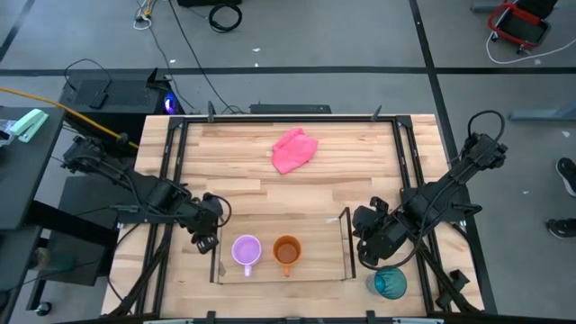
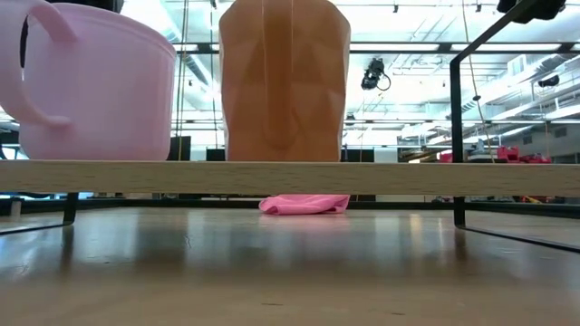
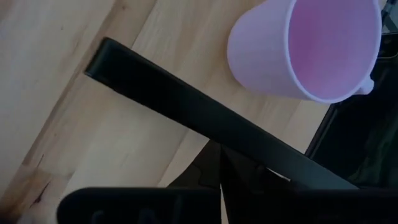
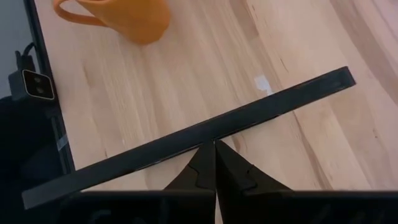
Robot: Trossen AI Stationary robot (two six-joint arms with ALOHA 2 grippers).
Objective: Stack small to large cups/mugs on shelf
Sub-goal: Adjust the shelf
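The shelf [image 1: 281, 274] stands near the table's near edge. On its wood base [image 2: 290, 178] two mugs stand upright: the lilac mug [image 1: 246, 251] [image 2: 91, 86] [image 3: 305, 50] on the left and the orange mug [image 1: 286, 251] [image 2: 285, 81] [image 4: 124, 15] in the middle. The teal cup [image 1: 390, 283] stands on the table, right of the shelf. My left gripper [image 1: 206, 237] [image 3: 221, 177] is shut, just outside the shelf's left wall. My right gripper [image 1: 364, 241] [image 4: 215, 165] is shut, just outside the right wall, beside the teal cup. Both grippers show in part at the top edge of the low view. My left gripper's shut fingertips show right below the shelf's dark left rail [image 3: 186, 106]; whether they touch it, I cannot tell. My right gripper's shut fingertips show right at the shelf's dark right rail [image 4: 205, 130]; whether they touch it, I cannot tell.
A pink cloth [image 1: 294, 150] [image 2: 304, 204] lies bunched toward the table's far edge. Bare tabletop [image 1: 270, 202] lies between it and the shelf. Dark frame rails [image 1: 171, 162] run along the table's left and right sides. The shelf's thin dark post [image 2: 458, 136] rises at its right.
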